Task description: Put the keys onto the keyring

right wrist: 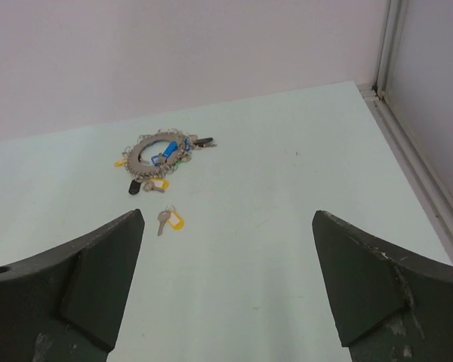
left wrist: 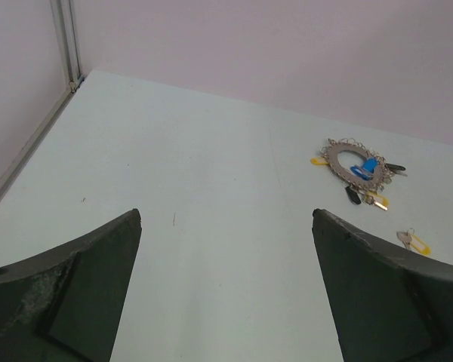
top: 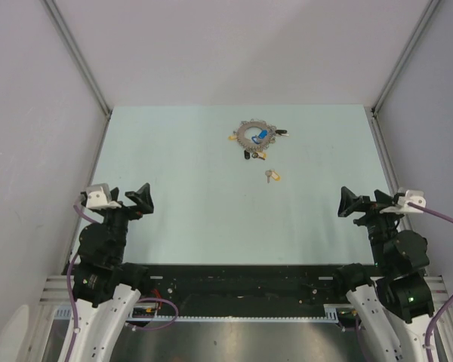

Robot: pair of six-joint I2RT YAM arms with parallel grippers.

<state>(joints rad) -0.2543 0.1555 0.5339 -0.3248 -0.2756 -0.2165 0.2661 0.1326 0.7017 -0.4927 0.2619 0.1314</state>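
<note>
Jaws spread wide and holding nothing, the left gripper (left wrist: 226,219) and right gripper (right wrist: 228,217) hang over the near edge of the pale green counter (top: 181,173), well apart from the work. Toward the far side, right of centre, the keyring (top: 244,136) lies flat, fringed with small keys, with a blue-headed key (top: 260,136) across its opening. One loose key (top: 270,176) with a yellow tag rests alone on the arms' side of the ring, not touching it. That stray key looks light, thin and stiff. Lying flat on a smooth surface, it will likely skid under a careless pinch, and its plastic head seems the thicker, less slippery place to grip. The ring appears rigid and heavier, its bumpy edge offering purchase, and is best held on a bare stretch of rim clear of the attached keys.
</note>
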